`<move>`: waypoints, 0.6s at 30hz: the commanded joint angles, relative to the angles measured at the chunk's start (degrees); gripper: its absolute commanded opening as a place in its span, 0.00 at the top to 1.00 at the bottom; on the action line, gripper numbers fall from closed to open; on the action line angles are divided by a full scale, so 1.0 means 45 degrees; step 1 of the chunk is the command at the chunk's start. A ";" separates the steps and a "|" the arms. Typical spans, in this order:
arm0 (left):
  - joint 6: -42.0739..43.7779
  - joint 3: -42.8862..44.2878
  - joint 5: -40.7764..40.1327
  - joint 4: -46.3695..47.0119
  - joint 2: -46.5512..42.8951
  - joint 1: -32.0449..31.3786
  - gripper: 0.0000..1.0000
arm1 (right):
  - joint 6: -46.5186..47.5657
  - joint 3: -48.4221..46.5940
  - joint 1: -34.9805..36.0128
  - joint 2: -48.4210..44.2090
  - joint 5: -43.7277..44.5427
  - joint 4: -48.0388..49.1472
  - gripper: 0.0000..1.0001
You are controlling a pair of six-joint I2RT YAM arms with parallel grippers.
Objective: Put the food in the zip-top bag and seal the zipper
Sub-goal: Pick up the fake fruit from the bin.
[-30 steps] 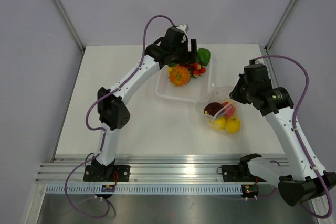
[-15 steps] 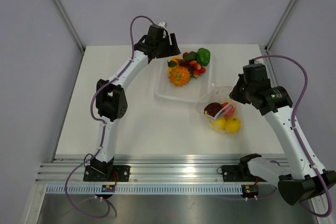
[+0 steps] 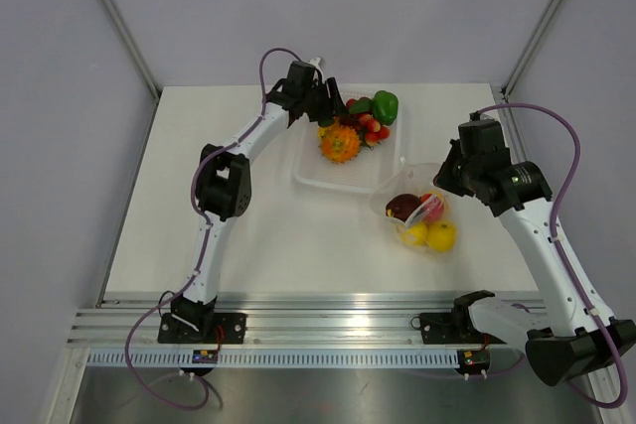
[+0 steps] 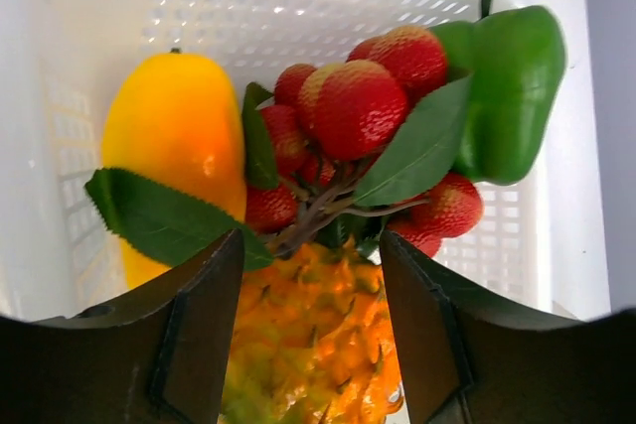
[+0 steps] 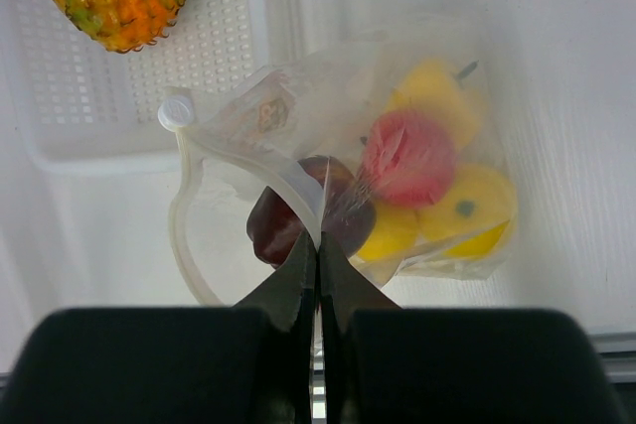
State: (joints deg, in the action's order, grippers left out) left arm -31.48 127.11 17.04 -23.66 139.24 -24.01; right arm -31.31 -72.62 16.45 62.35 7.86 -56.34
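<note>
Food (image 3: pixel 340 143) is divided between two places. A spiky orange fruit (image 4: pixel 308 345), a lychee bunch (image 4: pixel 360 106), a green pepper (image 4: pixel 507 96) and a yellow mango (image 4: pixel 174 146) are crowded into the far end of the tray (image 3: pixel 316 178). Dark purple, red and yellow pieces are already lodged in the zip-top bag (image 3: pixel 422 215), which lies at the tray's near right corner. The bag's mouth is turned toward the tray, apparently so that each piece needs only a short carry.

The zipper (image 5: pixel 177 196) is pinched by the right gripper (image 5: pixel 318 245), whose fingers are pressed together on the strip. By that grip one lip is lifted and the mouth is propped wide for loading.

The left gripper (image 4: pixel 313 275) is poised over the tray's far end with its fingers apart. The stem of the lychee bunch is framed between them, which suggests the bunch is the piece chosen next, but nothing is yet gripped there. Four pieces are judged left to move, so sealing is some way off.
</note>
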 commanded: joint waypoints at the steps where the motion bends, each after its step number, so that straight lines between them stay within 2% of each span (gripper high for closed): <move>1: -0.0327 0.0113 0.0530 0.1311 -0.0122 0.0023 0.42 | 0.0044 -0.0054 -0.0042 -0.0007 0.0090 0.0293 0.97; 9: -0.0464 0.0426 0.0667 0.1137 0.0269 0.0023 0.51 | 0.0044 -0.0015 -0.0042 0.0032 0.0070 0.0273 0.97; 18: -0.0308 0.0308 0.0569 0.0903 0.0093 0.0023 0.67 | 0.0005 0.0005 -0.0042 0.0090 -0.0027 0.0351 0.97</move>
State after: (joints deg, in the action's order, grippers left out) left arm -33.26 127.13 18.26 -21.10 139.74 -24.05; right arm -31.33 -72.62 16.45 62.46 7.84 -56.31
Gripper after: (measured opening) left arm 0.344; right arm 0.037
